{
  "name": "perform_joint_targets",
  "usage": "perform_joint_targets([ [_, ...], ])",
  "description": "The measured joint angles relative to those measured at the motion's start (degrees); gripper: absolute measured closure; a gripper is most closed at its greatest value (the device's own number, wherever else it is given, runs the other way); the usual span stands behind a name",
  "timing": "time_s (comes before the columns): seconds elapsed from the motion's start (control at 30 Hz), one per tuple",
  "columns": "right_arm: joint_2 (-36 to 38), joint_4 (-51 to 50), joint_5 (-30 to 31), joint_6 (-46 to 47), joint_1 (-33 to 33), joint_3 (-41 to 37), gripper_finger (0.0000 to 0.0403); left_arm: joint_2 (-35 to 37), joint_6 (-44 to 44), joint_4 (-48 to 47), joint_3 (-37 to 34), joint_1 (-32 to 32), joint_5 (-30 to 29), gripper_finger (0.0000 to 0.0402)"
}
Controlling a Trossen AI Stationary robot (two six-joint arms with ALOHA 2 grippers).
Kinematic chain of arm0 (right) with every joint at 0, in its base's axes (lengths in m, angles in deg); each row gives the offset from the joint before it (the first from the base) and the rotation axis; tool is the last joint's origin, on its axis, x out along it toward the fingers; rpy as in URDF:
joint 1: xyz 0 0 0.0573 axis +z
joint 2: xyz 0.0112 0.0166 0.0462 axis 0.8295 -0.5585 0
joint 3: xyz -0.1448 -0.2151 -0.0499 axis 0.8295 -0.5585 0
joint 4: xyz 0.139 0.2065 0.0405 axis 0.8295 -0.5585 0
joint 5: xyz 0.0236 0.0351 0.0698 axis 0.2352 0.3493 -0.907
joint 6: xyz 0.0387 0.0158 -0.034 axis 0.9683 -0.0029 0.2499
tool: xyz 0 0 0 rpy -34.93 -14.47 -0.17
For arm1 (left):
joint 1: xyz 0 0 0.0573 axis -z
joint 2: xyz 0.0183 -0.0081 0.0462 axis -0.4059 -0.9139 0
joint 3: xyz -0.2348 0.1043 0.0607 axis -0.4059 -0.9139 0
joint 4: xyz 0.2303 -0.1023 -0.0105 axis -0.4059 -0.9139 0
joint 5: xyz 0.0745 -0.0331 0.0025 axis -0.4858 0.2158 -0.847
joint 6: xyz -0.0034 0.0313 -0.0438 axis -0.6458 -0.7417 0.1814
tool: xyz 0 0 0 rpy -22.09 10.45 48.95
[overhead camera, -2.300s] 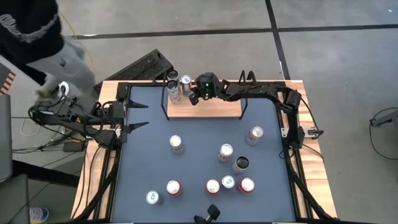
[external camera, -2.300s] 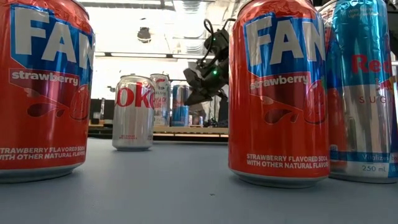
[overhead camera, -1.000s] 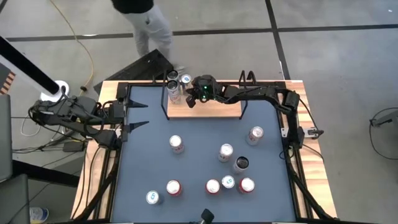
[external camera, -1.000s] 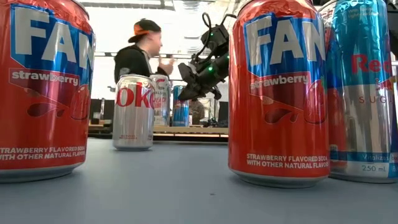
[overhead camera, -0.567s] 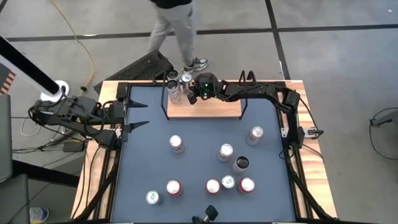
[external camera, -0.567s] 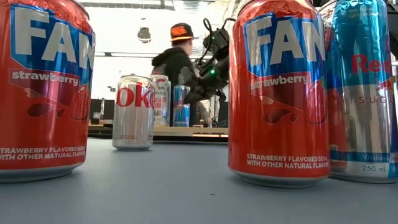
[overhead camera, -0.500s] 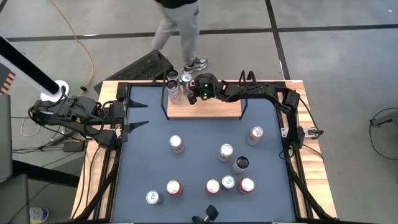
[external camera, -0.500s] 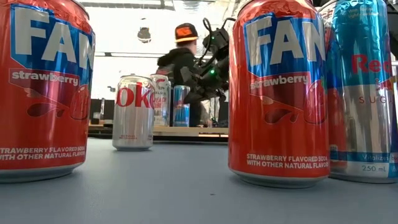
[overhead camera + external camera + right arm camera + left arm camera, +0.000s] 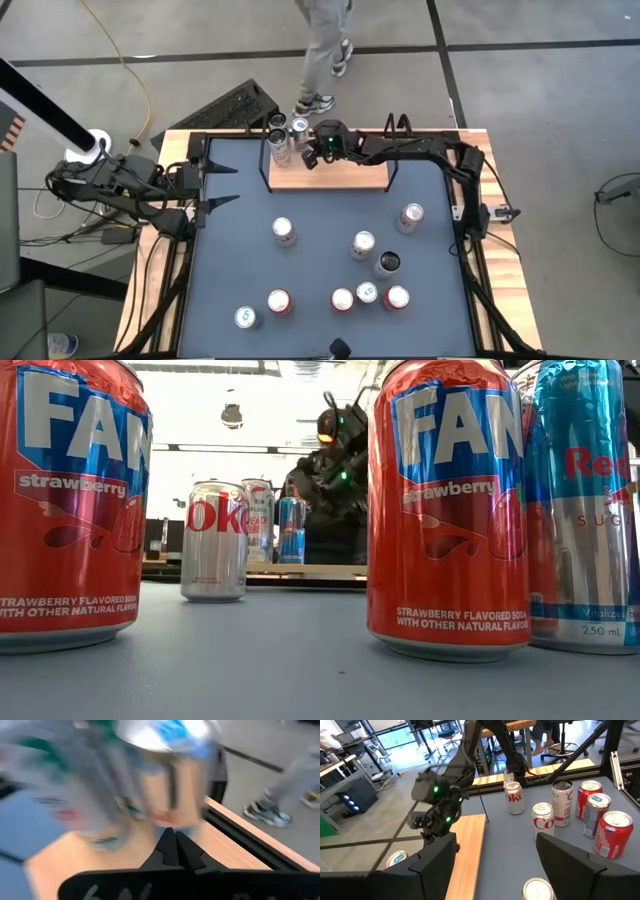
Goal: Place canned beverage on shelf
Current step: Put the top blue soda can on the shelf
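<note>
Hovering over the shelf (image 9: 330, 172), right gripper (image 9: 312, 158) shows fingers pressed together, empty, just beside three cans (image 9: 285, 135) grouped at one end, leaving board free. Left gripper (image 9: 222, 185) waits part-open at table edge; loose cans (image 9: 362, 243) remain on the mat.

Your arms are dark jointed links trailing black cables. The right arm (image 9: 420, 150) shows a green light at its wrist. Left gripper (image 9: 492, 857) fingers are broad black wedges.
</note>
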Motion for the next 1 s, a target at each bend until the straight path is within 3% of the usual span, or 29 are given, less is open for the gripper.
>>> perform_joint_targets([
  [0.27, -0.3, -3.69, -0.59, -6.77, 2.39, 7.89, 0.0403, 0.01, -0.1, -0.57, 0.0, 0.0, 0.01, 0.0136],
  [1.0, -1.43, -3.85, -0.81, -6.5, 0.12, 8.23, 0.0403, -0.01, -0.63, -0.73, 0.0, 0.0, -0.04, 0.0136],
])
